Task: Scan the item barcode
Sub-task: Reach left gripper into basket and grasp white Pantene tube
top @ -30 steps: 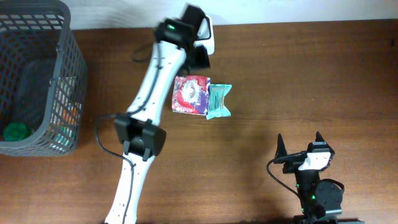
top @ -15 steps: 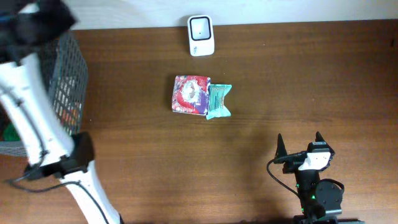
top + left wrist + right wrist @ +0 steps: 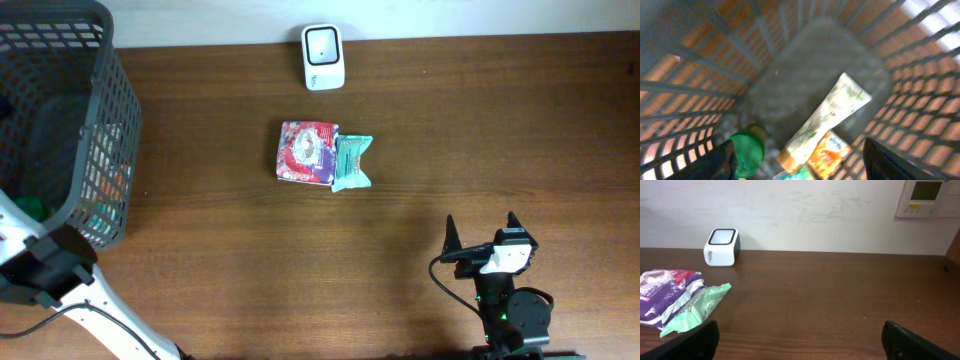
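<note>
Surface [image 3: 500,120]: brown wood.
Basket [image 3: 100,150], far left: holds tube [image 3: 825,125] and green-capped bottle [image 3: 747,150], probably awaiting scanning. Left tool [image 3: 797,150] hangs above them, fingers apart, empty.
Right tool [image 3: 482,228]: parked, fingers apart, empty.
Packets [image 3: 305,152]: two, lying just before the scanner [image 3: 323,56].

A: What colour is the bench [image 3: 500,130]?
B: Dark brown, with a fine wood grain. The scanner [image 3: 323,57] is white with a pale, dark-rimmed window.
A: And the two packets?
B: The larger packet [image 3: 307,152] is red, purple and white. The smaller packet [image 3: 352,163] is teal-green.
A: The basket [image 3: 105,150]?
B: Dark grey, an open grid. In it, the tube [image 3: 827,120] is cream with green leaves, the cap [image 3: 746,152] is green and the pouch [image 3: 829,150] is orange.
</note>
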You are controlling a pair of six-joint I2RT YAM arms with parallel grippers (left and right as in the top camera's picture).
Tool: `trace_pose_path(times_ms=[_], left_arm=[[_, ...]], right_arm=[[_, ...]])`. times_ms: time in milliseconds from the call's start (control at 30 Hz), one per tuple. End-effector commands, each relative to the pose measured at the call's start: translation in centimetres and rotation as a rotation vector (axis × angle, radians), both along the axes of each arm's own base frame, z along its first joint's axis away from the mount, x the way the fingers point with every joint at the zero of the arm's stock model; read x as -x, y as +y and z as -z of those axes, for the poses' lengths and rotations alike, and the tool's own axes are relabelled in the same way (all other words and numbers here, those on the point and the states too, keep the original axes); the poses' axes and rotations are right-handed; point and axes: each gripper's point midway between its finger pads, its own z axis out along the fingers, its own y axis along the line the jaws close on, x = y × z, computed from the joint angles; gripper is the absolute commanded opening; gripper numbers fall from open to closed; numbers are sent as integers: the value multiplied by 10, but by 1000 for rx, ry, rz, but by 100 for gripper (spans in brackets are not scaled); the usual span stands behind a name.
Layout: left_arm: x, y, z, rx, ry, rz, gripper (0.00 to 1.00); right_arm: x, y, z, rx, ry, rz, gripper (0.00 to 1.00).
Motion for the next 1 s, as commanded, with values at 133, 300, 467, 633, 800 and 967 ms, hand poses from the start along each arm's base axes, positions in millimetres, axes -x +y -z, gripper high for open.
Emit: trace_pose_path(times_ms=[133, 300, 467, 633, 800, 967], left_arm=[[-35, -19, 81, 87, 47, 342, 80], [-37, -33, 127, 126, 87, 491, 87], [-38, -55, 158, 181, 100, 588, 78], [-19, -48, 182, 153, 224, 572, 68], [-11, -52, 206, 176, 255, 571, 64], [0, -44, 222, 148, 322, 552, 37]], right_arm=[[0, -2, 3, 1, 7, 11, 99], [0, -2, 3, 0, 7, 11, 99], [0, -2, 3, 1, 7, 11, 99], [0, -2, 3, 1, 7, 11, 99], [0, -2, 3, 1, 7, 11, 99], [0, -2, 3, 1, 7, 11, 99]])
